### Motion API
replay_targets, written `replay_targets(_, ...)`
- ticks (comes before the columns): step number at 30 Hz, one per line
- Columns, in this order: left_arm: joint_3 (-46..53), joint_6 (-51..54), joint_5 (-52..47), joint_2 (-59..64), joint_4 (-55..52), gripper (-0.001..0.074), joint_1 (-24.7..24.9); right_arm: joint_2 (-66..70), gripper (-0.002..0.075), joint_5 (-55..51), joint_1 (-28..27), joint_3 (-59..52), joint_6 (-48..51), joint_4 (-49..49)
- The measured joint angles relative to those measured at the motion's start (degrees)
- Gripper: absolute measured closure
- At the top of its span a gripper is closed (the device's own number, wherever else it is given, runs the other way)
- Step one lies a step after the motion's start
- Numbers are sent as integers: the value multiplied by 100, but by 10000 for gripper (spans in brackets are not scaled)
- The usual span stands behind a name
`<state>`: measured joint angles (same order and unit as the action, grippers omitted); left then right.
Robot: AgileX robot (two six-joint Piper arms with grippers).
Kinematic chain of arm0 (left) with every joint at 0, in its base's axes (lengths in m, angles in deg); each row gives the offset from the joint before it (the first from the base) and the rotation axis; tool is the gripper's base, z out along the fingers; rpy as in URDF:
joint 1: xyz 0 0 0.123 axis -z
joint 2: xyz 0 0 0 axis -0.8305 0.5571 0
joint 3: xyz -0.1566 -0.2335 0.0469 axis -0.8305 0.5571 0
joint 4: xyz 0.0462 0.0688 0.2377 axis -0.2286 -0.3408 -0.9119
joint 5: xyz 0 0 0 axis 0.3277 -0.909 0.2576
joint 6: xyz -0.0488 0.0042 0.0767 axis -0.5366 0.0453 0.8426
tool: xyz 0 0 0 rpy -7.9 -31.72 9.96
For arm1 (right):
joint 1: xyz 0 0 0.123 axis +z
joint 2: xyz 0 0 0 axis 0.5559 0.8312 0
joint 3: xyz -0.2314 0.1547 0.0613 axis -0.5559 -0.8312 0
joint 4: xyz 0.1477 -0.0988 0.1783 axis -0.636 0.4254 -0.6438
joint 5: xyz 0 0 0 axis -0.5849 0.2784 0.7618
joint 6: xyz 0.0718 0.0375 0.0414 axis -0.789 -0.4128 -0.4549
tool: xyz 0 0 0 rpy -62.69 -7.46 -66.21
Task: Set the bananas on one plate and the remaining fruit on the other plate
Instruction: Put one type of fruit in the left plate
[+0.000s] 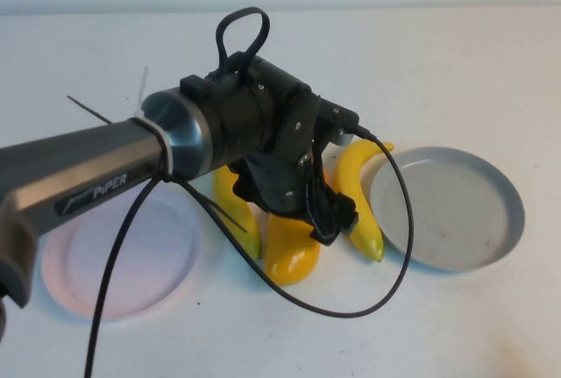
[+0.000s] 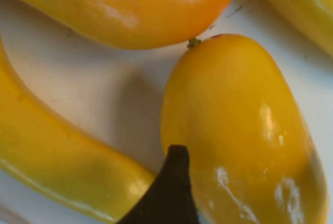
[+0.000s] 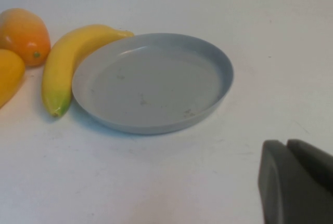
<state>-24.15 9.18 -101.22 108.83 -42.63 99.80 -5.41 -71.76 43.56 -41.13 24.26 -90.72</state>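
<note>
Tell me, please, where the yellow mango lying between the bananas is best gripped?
Probably across the yellow mango's narrow middle, from straight above: it lies flat, with bananas close beside it. The left end effector hovers over it; the right end effector, shut, sits near the grey-blue plate.

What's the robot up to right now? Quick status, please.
Left gripper open, low over the yellow mango between the bananas. Right gripper shut, parked beside the grey-blue plate. Both plates empty, pink plate included.
</note>
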Motion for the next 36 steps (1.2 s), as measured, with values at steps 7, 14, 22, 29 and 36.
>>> replay_targets(7, 0, 0, 140, 186, -115, 67, -19, 0, 743, 0, 0, 0, 0, 0)
replay_targets(14, 0, 0, 300, 429, -173, 67, -47, 0, 743, 0, 0, 0, 0, -2)
replay_targets(22, -34, 10, 327, 507, -206, 183, -73, 0, 743, 0, 0, 0, 0, -23)
replay_targets(29, -45, 33, 305, 367, -194, 182, -73, 0, 743, 0, 0, 0, 0, -23)
replay_targets(36, -45, 33, -326, -602, -138, 182, -213, 0, 743, 0, 0, 0, 0, -23)
